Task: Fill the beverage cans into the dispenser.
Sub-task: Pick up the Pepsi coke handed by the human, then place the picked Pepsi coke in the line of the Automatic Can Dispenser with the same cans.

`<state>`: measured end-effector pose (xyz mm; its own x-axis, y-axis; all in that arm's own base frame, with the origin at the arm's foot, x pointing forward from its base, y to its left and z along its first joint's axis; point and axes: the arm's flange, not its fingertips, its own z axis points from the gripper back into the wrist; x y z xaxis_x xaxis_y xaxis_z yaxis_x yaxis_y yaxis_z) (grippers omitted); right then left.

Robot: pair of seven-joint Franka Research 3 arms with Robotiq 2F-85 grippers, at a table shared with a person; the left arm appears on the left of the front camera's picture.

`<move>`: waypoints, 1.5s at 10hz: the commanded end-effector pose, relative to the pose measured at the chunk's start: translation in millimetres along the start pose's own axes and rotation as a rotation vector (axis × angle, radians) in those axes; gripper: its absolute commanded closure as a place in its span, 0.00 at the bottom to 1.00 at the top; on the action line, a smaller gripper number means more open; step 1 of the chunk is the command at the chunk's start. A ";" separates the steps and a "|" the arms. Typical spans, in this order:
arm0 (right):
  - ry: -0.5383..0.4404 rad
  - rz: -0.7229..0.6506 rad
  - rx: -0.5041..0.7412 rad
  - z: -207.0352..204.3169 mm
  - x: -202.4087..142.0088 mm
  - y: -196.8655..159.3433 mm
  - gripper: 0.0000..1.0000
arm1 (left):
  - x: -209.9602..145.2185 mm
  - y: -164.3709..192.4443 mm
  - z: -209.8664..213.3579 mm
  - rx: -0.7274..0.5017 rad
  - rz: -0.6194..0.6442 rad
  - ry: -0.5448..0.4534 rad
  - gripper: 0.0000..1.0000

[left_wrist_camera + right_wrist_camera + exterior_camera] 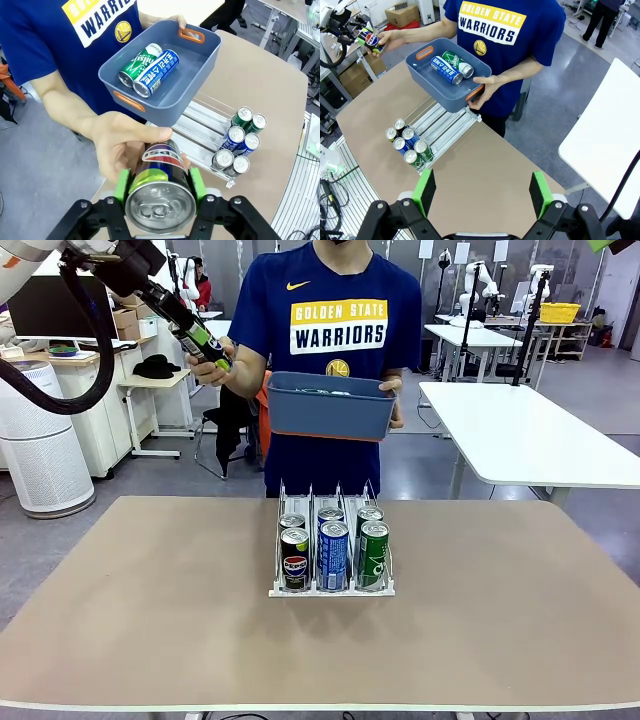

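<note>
left tool (159,181) clamped on Pepsi can (160,202) — person's hand (122,145) on it too | right tool (482,192) wide open above counter (485,165)

Six cans (332,552) stand upright in the clear dispenser (330,498); two lie in a bin (200,65); the left gripper (158,184) clamps a Pepsi can (160,200).

Blue bin (330,408), dark Pepsi can (161,154), green-padded fingers (121,186), tan table (150,590), navy shirt (330,290)
</note>
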<state>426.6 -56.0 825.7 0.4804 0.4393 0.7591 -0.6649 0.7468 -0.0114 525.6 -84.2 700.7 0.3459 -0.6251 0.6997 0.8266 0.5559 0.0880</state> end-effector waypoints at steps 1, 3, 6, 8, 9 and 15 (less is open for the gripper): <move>0.000 0.002 0.004 -0.4 -0.4 1.7 0.00 | 1.3 -0.8 3.6 0.007 0.001 0.020 0.87; 0.000 0.002 0.004 -0.4 -0.4 1.7 0.00 | 1.3 -2.3 5.6 -0.002 -0.005 0.033 1.00; 0.000 0.002 0.004 -0.4 -0.4 1.7 0.00 | 1.6 -2.2 6.9 -0.004 -0.023 0.041 1.00; 0.000 0.002 0.004 -0.4 -0.4 1.7 0.00 | 2.7 -3.0 8.7 0.004 -0.019 0.043 1.00; 0.000 0.002 0.004 -0.4 -0.4 1.7 0.00 | 1.0 -1.2 1.7 -0.001 -0.017 0.023 1.00; 0.000 0.002 0.004 -0.4 -0.4 1.7 0.00 | 1.0 -1.2 1.7 -0.001 -0.017 0.023 1.00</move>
<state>426.6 -56.0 825.7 0.4804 0.4393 0.7591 -0.6649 0.7469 -0.0114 524.9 -84.7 702.4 0.3416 -0.6492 0.6796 0.8328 0.5443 0.1013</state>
